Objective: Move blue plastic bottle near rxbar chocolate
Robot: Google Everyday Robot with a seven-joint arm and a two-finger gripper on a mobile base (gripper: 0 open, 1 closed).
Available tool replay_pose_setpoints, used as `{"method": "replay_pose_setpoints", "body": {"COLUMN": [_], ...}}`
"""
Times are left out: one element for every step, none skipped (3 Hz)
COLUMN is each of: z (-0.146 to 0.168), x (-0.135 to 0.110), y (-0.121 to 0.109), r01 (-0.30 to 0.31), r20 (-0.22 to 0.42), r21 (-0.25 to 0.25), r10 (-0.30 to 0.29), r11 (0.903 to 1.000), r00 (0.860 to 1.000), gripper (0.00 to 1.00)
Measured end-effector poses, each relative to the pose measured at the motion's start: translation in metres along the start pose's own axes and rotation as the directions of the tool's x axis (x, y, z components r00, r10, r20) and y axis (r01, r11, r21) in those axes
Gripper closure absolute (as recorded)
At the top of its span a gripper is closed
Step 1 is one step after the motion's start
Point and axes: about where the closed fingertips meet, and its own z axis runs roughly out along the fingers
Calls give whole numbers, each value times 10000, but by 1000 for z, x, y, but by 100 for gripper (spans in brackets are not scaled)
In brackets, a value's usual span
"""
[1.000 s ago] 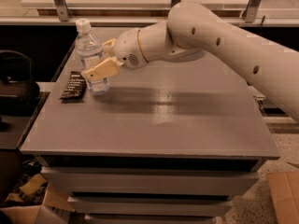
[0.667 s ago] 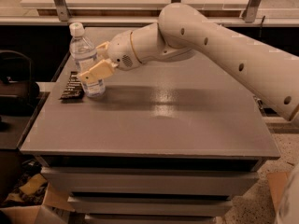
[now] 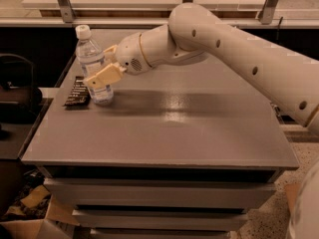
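The blue plastic bottle [image 3: 89, 51], clear with a white cap, stands upright at the far left of the grey table [image 3: 189, 128]. Its base rests right beside the rxbar chocolate [image 3: 77, 91], a flat black bar with white lettering lying near the table's left edge. My gripper [image 3: 98, 66] reaches in from the right and is opening around the bottle's middle. One cream finger [image 3: 103, 76] crosses in front of the label and the other sits behind the bottle. The bottle's lower body is partly hidden by the front finger.
My white arm [image 3: 239, 49] spans the back right of the table. A dark object [image 3: 17, 88] stands off the table's left side. Drawers [image 3: 159, 198] sit under the tabletop. Cardboard and clutter [image 3: 30, 208] lie on the floor at lower left.
My gripper has carried the bottle to the left, and the bottle now stands right next to the black bar. The bar has not moved.
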Motion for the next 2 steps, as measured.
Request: {"method": "replay_pose_setpoints", "body": {"z": [1, 3], "x": [2, 3], "y": [-2, -4], "r01": [-87, -139], "r20": [-69, -76], "r21": [-76, -155], "r10": [86, 138], "r11": [9999, 9998], "r00": [9999, 9999], "gripper": [59, 36]}}
